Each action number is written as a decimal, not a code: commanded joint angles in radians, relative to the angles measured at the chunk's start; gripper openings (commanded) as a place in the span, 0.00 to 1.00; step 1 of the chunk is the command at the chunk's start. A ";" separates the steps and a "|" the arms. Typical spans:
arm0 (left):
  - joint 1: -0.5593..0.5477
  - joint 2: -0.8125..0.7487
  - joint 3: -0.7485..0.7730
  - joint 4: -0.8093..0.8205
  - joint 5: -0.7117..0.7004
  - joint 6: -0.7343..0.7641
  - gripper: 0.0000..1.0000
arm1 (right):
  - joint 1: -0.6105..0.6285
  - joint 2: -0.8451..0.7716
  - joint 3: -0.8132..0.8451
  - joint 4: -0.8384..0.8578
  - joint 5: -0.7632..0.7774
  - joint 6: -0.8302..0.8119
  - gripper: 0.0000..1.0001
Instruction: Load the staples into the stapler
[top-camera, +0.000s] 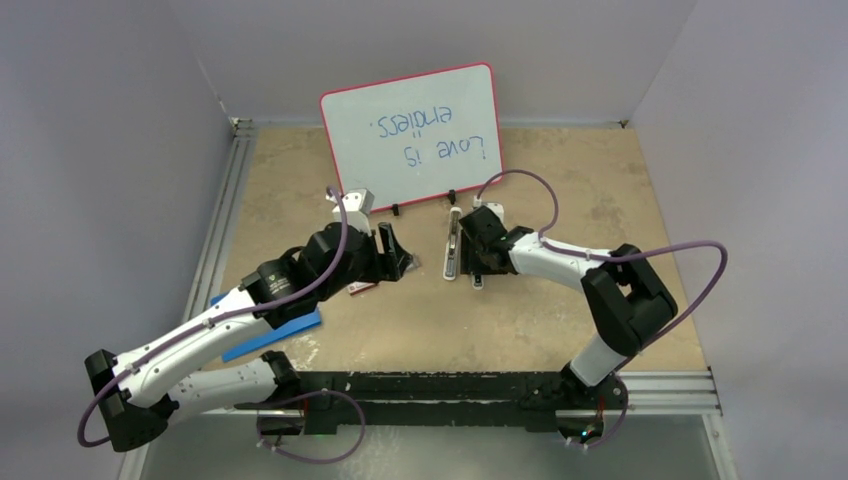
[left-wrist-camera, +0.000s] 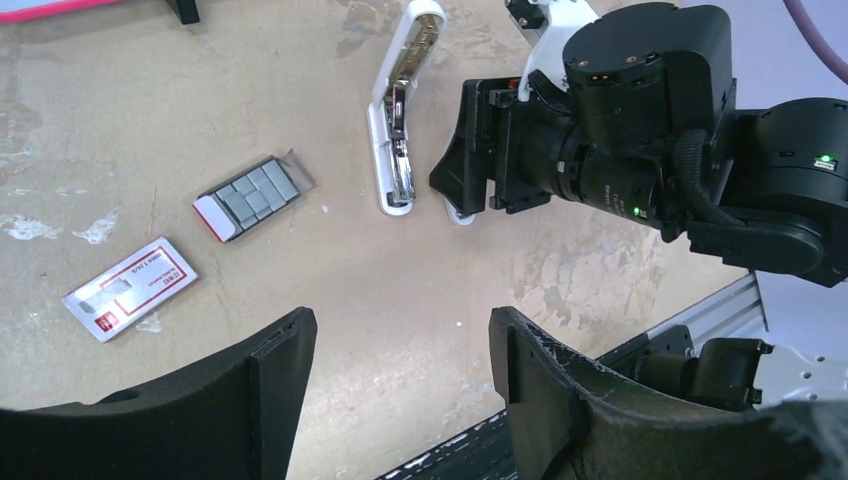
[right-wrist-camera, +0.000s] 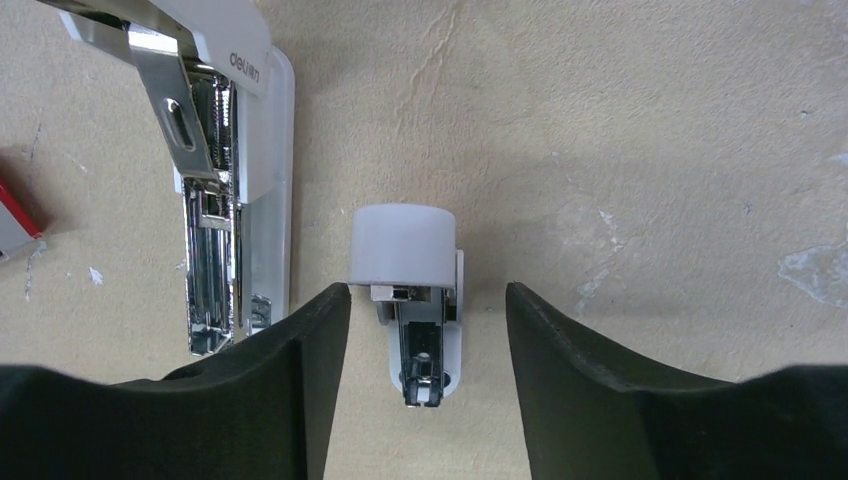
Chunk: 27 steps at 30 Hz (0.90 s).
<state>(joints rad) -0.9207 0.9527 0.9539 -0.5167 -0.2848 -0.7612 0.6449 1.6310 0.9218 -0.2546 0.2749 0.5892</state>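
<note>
The stapler (left-wrist-camera: 395, 130) is slim and white and lies opened flat, its metal channel showing; it also shows in the top view (top-camera: 453, 250) and the right wrist view (right-wrist-camera: 225, 180). The staples (left-wrist-camera: 255, 195) are grey strips in a grey tray with a red end, left of the stapler. The red-and-white box sleeve (left-wrist-camera: 130, 288) lies further left. My left gripper (left-wrist-camera: 400, 340) is open and empty above bare table, near the tray. My right gripper (right-wrist-camera: 425, 310) is open, its fingers on either side of a stubby white object (right-wrist-camera: 410, 290) with a gap on each side.
A red-framed whiteboard (top-camera: 410, 135) stands at the back. A blue flat object (top-camera: 275, 330) lies under my left arm. My right gripper (left-wrist-camera: 470, 165) sits just right of the stapler. A metal rail (top-camera: 660, 385) runs along the near edge.
</note>
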 joint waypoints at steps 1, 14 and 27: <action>0.009 -0.001 0.011 0.003 -0.024 0.030 0.64 | -0.005 -0.059 0.031 -0.028 0.020 0.026 0.63; 0.009 0.008 -0.082 -0.051 0.049 -0.184 0.77 | 0.009 -0.296 0.099 0.102 -0.085 -0.116 0.43; 0.010 -0.098 -0.084 -0.100 -0.138 -0.131 0.67 | 0.210 0.038 0.334 0.165 -0.076 -0.063 0.37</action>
<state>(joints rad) -0.9165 0.9028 0.8654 -0.6228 -0.3153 -0.9188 0.8471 1.6238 1.1896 -0.1173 0.2111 0.4885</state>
